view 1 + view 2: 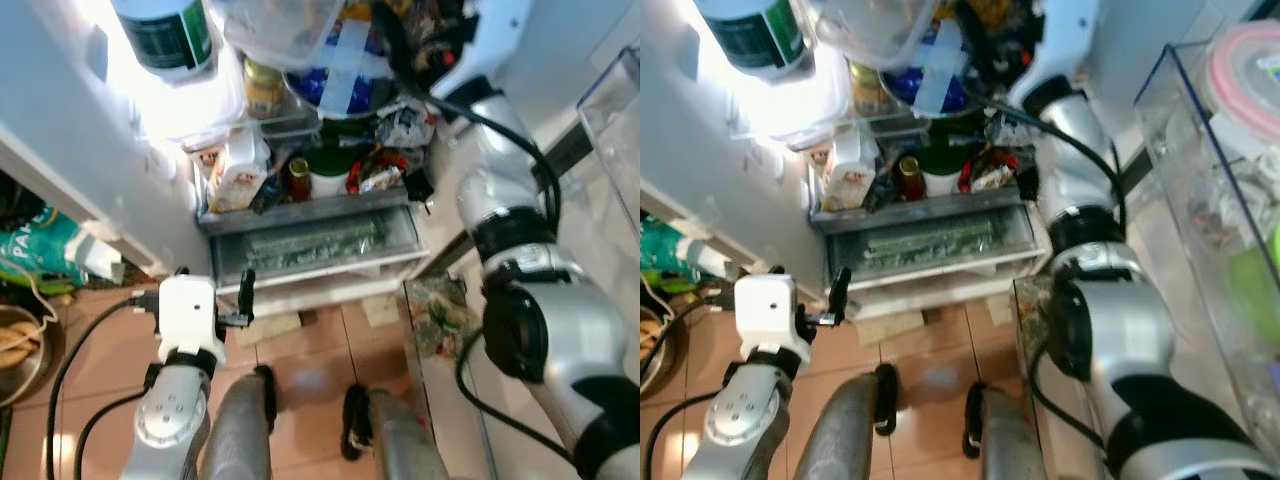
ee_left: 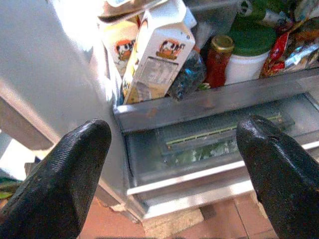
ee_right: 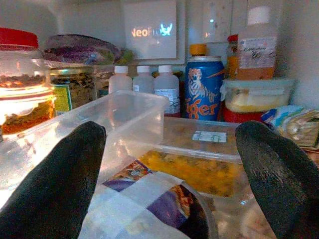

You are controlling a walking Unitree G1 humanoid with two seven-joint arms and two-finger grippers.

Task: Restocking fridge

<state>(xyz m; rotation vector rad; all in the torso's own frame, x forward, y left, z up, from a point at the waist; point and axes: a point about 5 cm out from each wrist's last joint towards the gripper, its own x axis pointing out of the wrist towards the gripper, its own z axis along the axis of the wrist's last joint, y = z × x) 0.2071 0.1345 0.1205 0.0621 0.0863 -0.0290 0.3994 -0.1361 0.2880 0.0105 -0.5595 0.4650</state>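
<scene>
Legs and tiled floor sit at frame bottom, before the open fridge.
Left gripper hovers low, jaws spread, facing the crisper drawer edge; right gripper, jaws apart, reaches among containers on the crowded upper shelf.

Beyond right fingers: blue tiger-print can, red-lidded jar. Between left fingers: white cow-print carton, green-lidded tub.

We are counting three white bottles, one blue can, two milk cartons, one red-lidded jar.
</scene>
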